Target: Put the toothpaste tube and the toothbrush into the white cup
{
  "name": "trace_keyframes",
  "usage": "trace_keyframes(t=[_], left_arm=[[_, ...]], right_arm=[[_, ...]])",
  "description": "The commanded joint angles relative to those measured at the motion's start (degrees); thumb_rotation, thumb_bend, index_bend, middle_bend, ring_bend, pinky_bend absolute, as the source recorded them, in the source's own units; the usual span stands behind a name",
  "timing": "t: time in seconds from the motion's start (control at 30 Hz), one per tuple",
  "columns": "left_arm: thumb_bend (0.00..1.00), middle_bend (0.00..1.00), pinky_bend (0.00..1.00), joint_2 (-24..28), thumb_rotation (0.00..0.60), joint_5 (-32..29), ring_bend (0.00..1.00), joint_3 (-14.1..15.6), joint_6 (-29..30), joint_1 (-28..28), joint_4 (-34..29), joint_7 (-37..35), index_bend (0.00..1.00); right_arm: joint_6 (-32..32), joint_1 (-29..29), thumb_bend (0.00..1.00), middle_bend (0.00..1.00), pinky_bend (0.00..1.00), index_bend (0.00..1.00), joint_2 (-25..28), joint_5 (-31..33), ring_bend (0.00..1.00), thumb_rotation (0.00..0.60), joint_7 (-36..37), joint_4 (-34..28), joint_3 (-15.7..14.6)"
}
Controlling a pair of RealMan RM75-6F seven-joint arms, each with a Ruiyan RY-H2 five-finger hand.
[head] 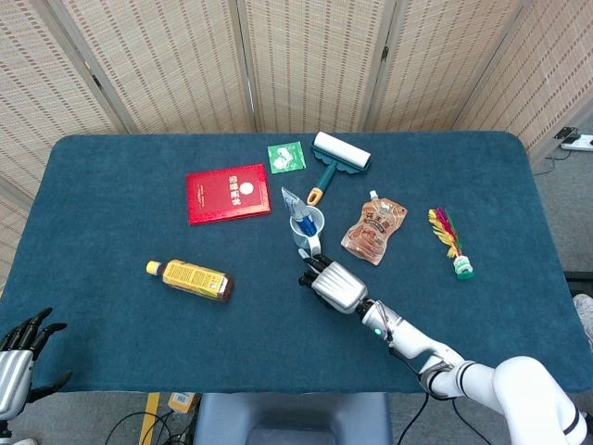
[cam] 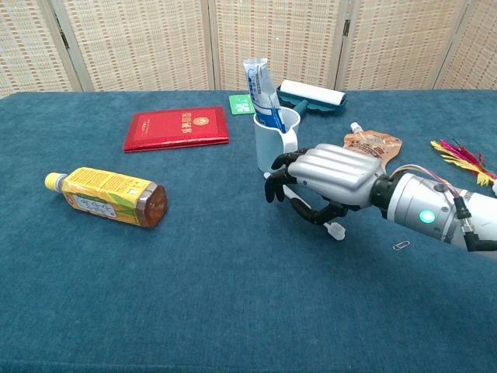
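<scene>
Reaching in just in front of the white cup [cam: 276,141], our right hand [cam: 332,177] hangs palm-down low over the blue counter [cam: 194,272], its dark fingers [cam: 276,185] curled narrow over the toothbrush [cam: 335,228]. The brush's white head end shows, poking out below the hand on the cloth, as do its far tip and part of the handle between the fingers and thumb; the rest of the handle is hidden by the hand, so we cannot tell whether the fingers truly grip it or merely cover it. From the head view the same hand [head: 335,283] sits right beside the cup [head: 309,225], on the side nearest us.

Inside the cup the toothpaste tube [cam: 260,92] stands upright, leaning a little, its crimped end rising above the rim.

Behind the cup lie a lint roller [cam: 312,95] and a small green packet [cam: 241,103]. To the cup's left rests a red booklet [cam: 177,127], and farther left and nearer us a yellow-labelled bottle [cam: 105,196] lies on its side. To the cup's right we see a spouted drink pouch [cam: 373,145], partly behind our wrist, and well beyond it a feathered shuttlecock [head: 450,241]. A paper clip [cam: 401,245] lies on the cloth below our forearm.

Far from the cup, at the counter's near-left corner, our left hand [head: 20,350] hangs with fingers spread, holding nothing.
</scene>
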Motion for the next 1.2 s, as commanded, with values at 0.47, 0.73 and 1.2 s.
trace_keyframes(t=[0.47,0.73,1.2], left_arm=[[0.22,0.11,0.2,-0.9,0.6,0.0,0.14,-0.1,-0.9,-0.4,1.3,-0.9,0.27],[0.22,0.11,0.2,-0.9,0.6,0.0,0.14,-0.1,-0.7,-0.3,1.4,-1.0,0.27],[0.22,0.11,0.2,-0.9,0.6,0.1,0.14,0.1,-1.1,-0.4,1.6,-1.1,0.27]], right_arm=[[2.8,-2.2,0.62,0.39,0.08,0.36,-1.8,-0.3,0.13,0.6,-1.1,4.6,-2.3],[3.4,-2.4,0.62,0.39,0.08,0.36,-2.8,-0.2,0.13,0.6,-0.3,7.0,-2.4],[5.6,-7.0,0.62,0.4,0.08,0.36,1.5,1.3,0.13,0.6,-0.1,6.7,-3.9]])
